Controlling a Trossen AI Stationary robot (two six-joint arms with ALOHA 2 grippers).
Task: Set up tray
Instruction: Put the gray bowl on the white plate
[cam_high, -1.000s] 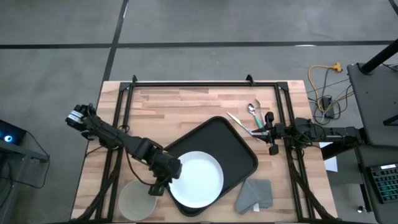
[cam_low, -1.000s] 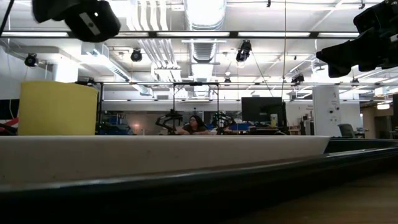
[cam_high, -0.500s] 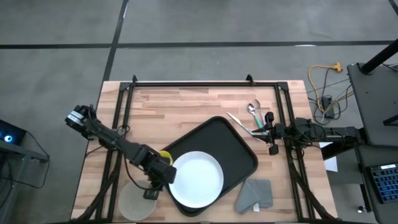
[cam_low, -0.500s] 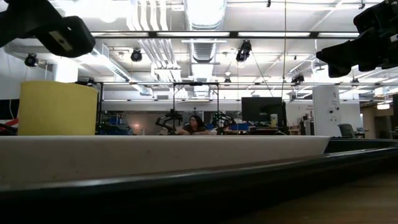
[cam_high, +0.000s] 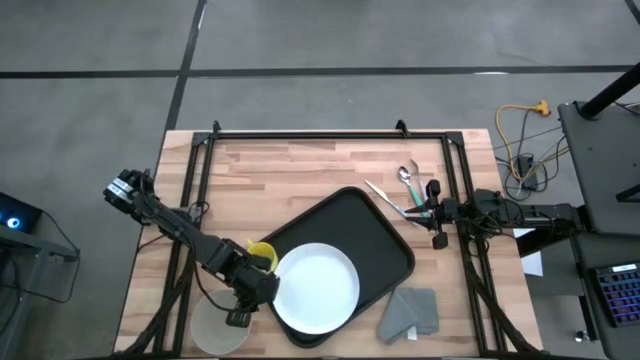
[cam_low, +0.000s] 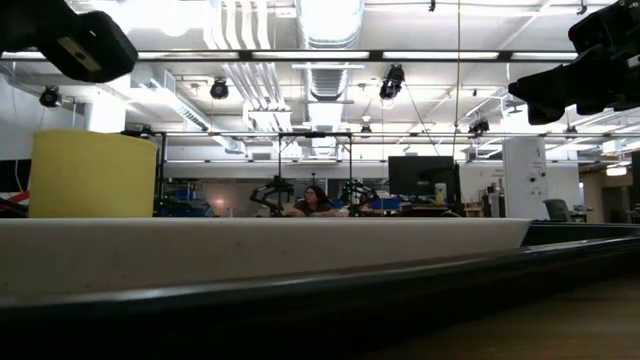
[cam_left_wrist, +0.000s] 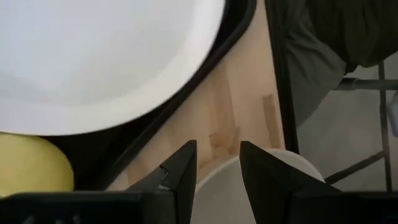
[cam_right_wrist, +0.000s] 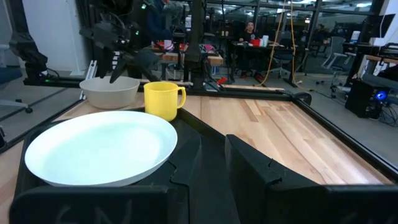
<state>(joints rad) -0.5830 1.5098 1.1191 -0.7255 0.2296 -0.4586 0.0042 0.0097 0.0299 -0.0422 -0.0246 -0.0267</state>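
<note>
Overhead: large matte black rectangular plastic tray lies mid-table under a round white plate; right gripper waits beside it. Left wrist: left gripper, fingers apart and empty, hovers over a pale bowl. Right wrist: fingers slightly parted, empty. Tray looks light, stiff; grasp its rim.

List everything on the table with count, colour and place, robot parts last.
tray: one, matte black, lying at an angle in the table's near middle.
plate: one, white, on the tray's near-left part.
mug: one, yellow, at the tray's left edge.
bowl: one, pale off-white, on the wood at the near-left corner.
cloth: one, grey, folded, right of the tray's near end.
cutlery: a few silvery pieces including a spoon, on the wood beyond the tray's right corner.
left gripper: over the bowl's rim, fingers apart, holding nothing.
right gripper: waiting at the table's right edge beside the cutlery.
</note>
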